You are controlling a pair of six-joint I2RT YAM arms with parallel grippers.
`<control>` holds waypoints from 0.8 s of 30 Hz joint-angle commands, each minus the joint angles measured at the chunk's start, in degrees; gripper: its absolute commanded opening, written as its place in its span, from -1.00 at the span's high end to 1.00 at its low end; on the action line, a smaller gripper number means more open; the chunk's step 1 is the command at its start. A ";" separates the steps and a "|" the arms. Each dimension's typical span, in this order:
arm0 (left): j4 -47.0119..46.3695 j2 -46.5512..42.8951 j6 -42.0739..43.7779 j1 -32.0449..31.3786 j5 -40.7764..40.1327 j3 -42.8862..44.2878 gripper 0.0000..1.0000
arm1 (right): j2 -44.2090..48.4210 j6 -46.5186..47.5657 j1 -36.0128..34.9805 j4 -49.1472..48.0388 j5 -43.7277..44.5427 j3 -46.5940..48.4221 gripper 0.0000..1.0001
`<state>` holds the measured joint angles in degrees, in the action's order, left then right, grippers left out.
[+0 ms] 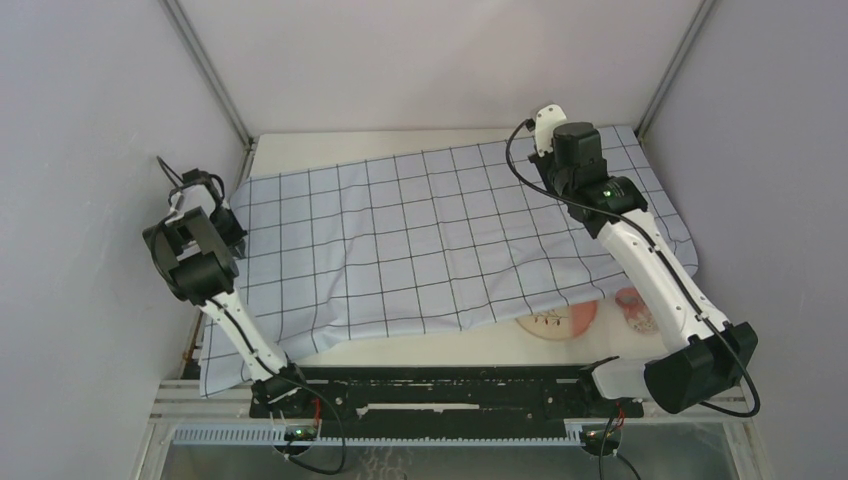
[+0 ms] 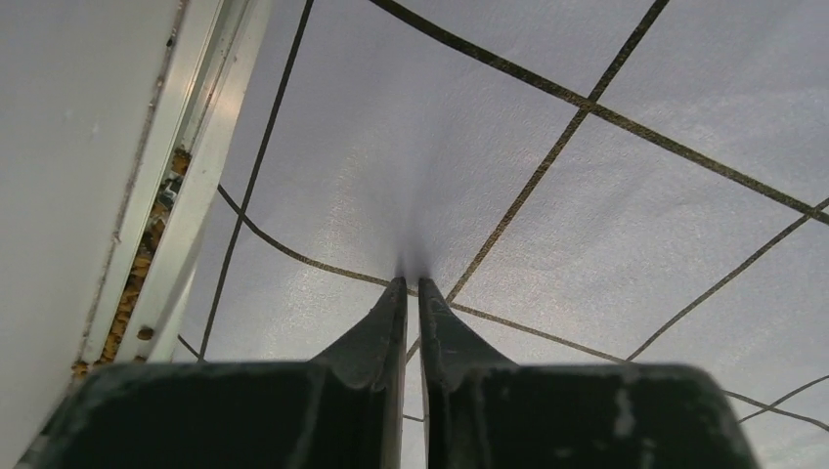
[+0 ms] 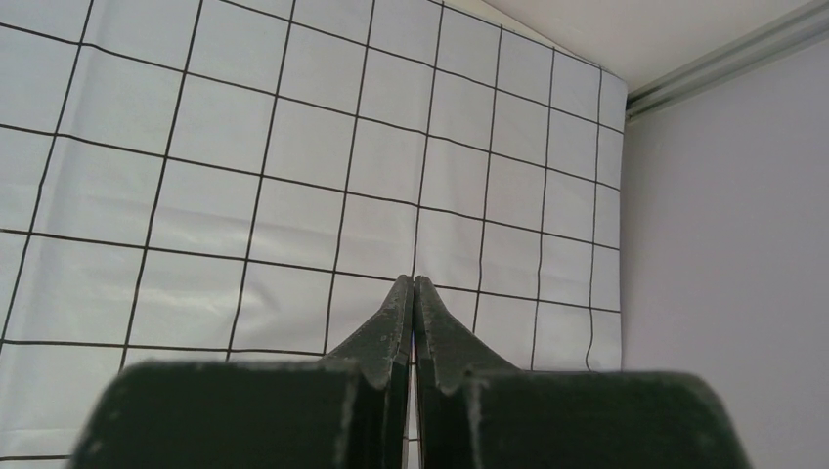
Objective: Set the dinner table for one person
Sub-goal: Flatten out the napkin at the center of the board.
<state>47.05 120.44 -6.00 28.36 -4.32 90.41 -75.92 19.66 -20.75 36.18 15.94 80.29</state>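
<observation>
A pale-blue cloth (image 1: pixel 420 240) with a black grid covers most of the cream dinner table (image 1: pixel 330 145), lying rumpled along its near edge. My left gripper (image 1: pixel 228 215) is at the cloth's left edge. In the left wrist view the left gripper (image 2: pixel 413 283) is pinched on the cloth (image 2: pixel 547 117), which puckers into a fold at the tips. My right gripper (image 1: pixel 552 135) hovers over the far right part of the cloth. Seen from the right wrist, the right gripper (image 3: pixel 412 280) is shut, and the cloth (image 3: pixel 293 147) lies flat below it with nothing visibly held.
A pinkish plate (image 1: pixel 560 322) pokes out from under the cloth's near edge, with a small pink dish (image 1: pixel 632 305) beside it behind the right arm. Grey walls close in on both sides. A metal frame rail (image 2: pixel 186 166) runs just left of the left gripper.
</observation>
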 commanded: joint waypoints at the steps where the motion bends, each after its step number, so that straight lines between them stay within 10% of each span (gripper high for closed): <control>1: -0.10 2.81 1.11 0.94 -1.71 -0.84 0.90 | 2.07 0.99 -0.86 -2.50 1.63 -0.22 0.91; 24: 19.22 21.99 6.16 -10.27 -16.28 41.52 1.00 | 3.41 0.88 -3.33 -0.81 5.06 -4.07 0.93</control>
<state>62.67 141.51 -3.01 19.59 -17.50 125.71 -74.11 20.29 -23.51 35.86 19.90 76.09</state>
